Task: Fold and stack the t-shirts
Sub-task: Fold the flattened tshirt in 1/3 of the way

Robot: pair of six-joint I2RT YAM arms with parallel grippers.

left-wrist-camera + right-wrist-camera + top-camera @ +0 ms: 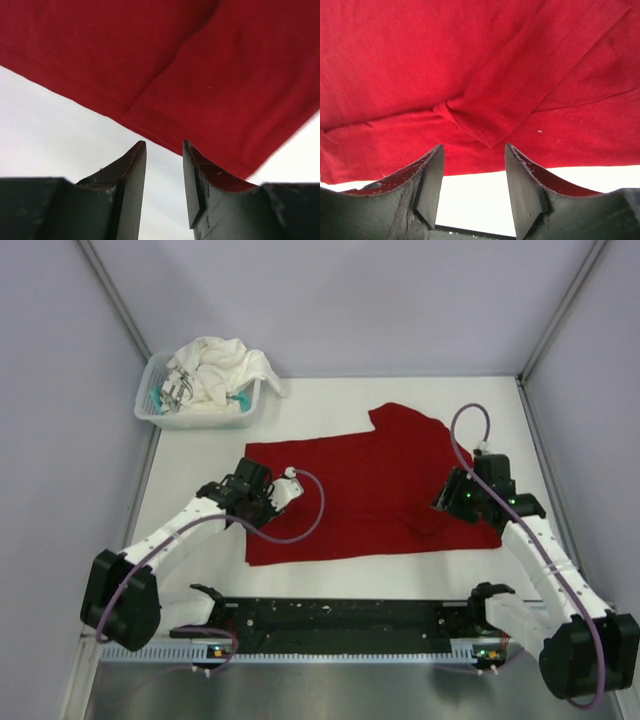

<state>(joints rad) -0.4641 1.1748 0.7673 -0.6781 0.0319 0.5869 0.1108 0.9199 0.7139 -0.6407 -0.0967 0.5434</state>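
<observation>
Red t-shirt on the tabletop, both pincers free.

Found the red t-shirt [370,490] spread on the tabletop [330,395], with the white t-shirt [215,370] heaped in the basket [150,405] beyond its far left corner. Saw the left pincer [164,145] partly parted just off its left hem, and the right pincer [472,147] likewise at its near right edge beside a tucked sleeve, neither holding anything. Judged it best to pinch every layer at matching edges, lift level, and carry both sides across together.

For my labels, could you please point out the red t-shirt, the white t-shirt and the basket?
red t-shirt [370,490], top view, middle of body
white t-shirt [215,370], top view, bunched cloth
basket [200,419], top view, front wall
</observation>
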